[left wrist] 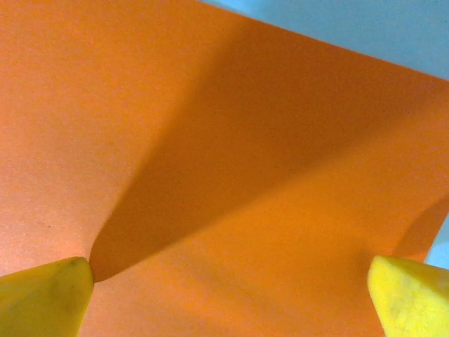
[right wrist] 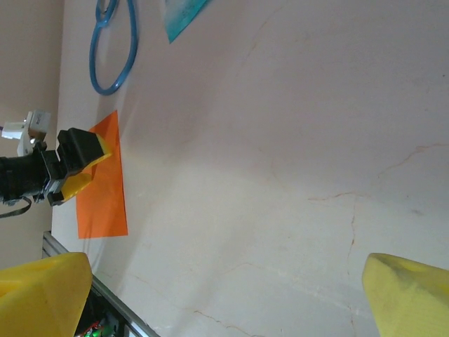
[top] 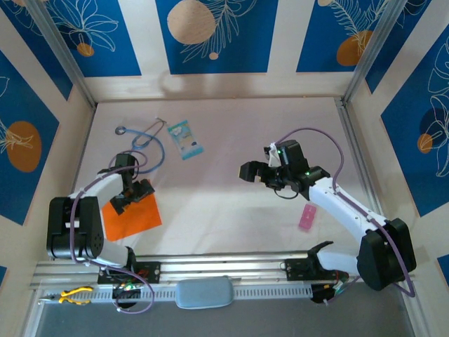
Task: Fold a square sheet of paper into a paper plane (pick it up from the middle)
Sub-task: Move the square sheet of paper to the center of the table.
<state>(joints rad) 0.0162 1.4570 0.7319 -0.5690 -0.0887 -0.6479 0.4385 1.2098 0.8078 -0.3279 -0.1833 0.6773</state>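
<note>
The square sheet of paper point(top: 133, 219) lies flat and unfolded on the table at the near left, bright orange. My left gripper point(top: 133, 195) hangs over its far edge, open. In the left wrist view the sheet point(left wrist: 210, 140) spreads under the left gripper point(left wrist: 228, 302), whose yellow fingertips point(left wrist: 42, 298) stand wide apart, low on the paper. My right gripper point(top: 252, 172) hovers open over bare table mid-right, empty. The right wrist view shows its fingertips point(right wrist: 414, 298) far apart and the sheet point(right wrist: 102, 193) at the left. The paper plane is out of view.
A blue stethoscope point(top: 144, 137) and a light-blue patterned packet point(top: 186, 139) lie at the back left. A small pink strip point(top: 307, 217) rests beside the right arm. A metal rail point(top: 224, 265) runs along the near edge. Walls enclose the table.
</note>
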